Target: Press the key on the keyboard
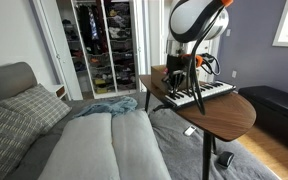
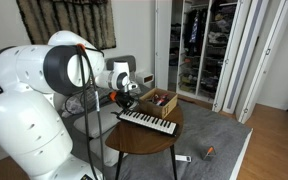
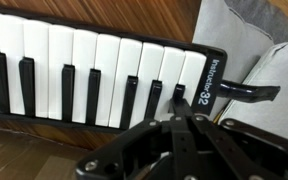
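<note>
The keyboard point(image 3: 84, 60) is a slim piano keyboard with white keys, small black keys and a dark body. It lies on a round wooden table in both exterior views point(image 1: 199, 97) point(image 2: 147, 122). In the wrist view my gripper point(image 3: 181, 112) is shut, its fingertips together right over the last black key point(image 3: 180, 93) near the keyboard's end marked "32". Whether the tips touch the key I cannot tell. In the exterior views the gripper point(image 2: 127, 104) hangs low over the keyboard's end point(image 1: 174, 88).
The wooden table point(image 1: 229, 112) point(image 2: 144, 145) stands beside a bed with grey pillows point(image 1: 34, 105). A brown cardboard box point(image 2: 159, 101) sits on the table behind the keyboard. A dark mouthpiece tube point(image 3: 249, 92) sticks out from the keyboard's end. An open closet point(image 1: 104, 45) is behind.
</note>
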